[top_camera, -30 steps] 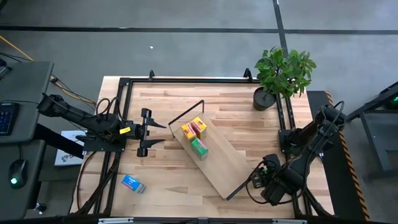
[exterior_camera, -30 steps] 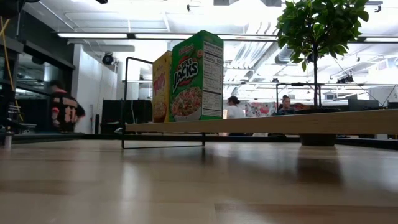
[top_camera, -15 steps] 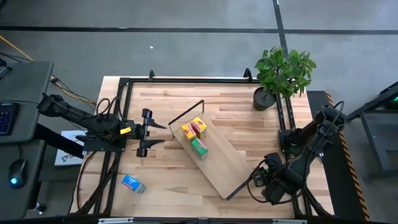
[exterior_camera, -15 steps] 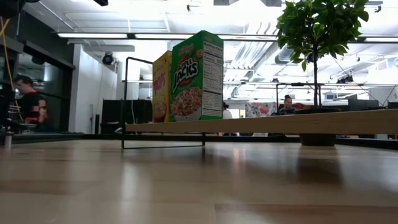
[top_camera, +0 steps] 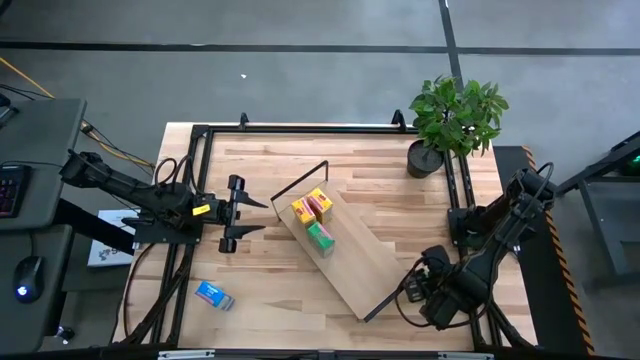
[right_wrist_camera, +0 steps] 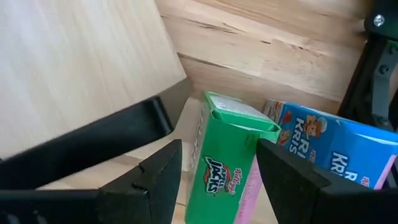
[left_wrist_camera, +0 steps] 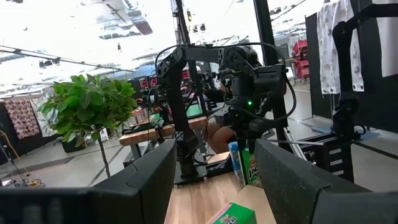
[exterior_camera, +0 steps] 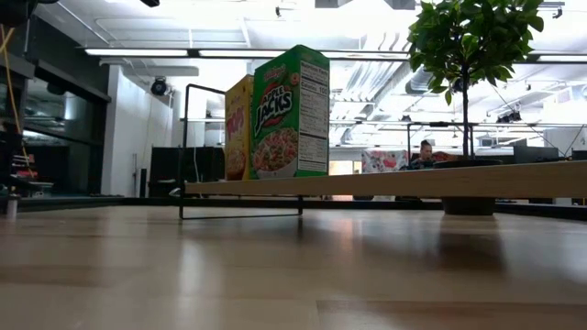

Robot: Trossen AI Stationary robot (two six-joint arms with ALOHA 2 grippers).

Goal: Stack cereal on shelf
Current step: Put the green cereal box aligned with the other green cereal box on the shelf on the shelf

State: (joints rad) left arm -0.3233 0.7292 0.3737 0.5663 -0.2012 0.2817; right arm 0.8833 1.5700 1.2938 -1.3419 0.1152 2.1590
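The step in hand looks like the pick-up of another cereal box. The right gripper (right_wrist_camera: pixel 217 180) is down at the table's edge past the near end of the shelf (top_camera: pixel 352 262), with its fingers (right_wrist_camera: pixel 149 177) spread and a green cereal box (right_wrist_camera: pixel 227 162) standing between them. A sliver of space shows on one side, so I judge it straddled, not yet clamped. A blue cereal box (right_wrist_camera: pixel 339 149) stands just beside the green one, outside the far finger. To do this well, the gripper should centre on the green box so both pads meet it together. It should close low enough below the top flap that the cardboard does not buckle, and keep the outer finger from snagging the blue neighbour. The lift should be straight up before any swing toward the board. The green box stands upright with its long axis vertical. Its closed top flap points up at the wrist and its printed panel runs down between the fingers. Carrying it in that pose suits the shelf, where three boxes (top_camera: pixel 314 215) already stand upright near the far wire end. Another blue box (top_camera: pixel 214 295) lies flat on the table, well apart from either gripper. The left gripper (top_camera: pixel 236 213) waits beside the shelf's far end, fingers wide and empty.
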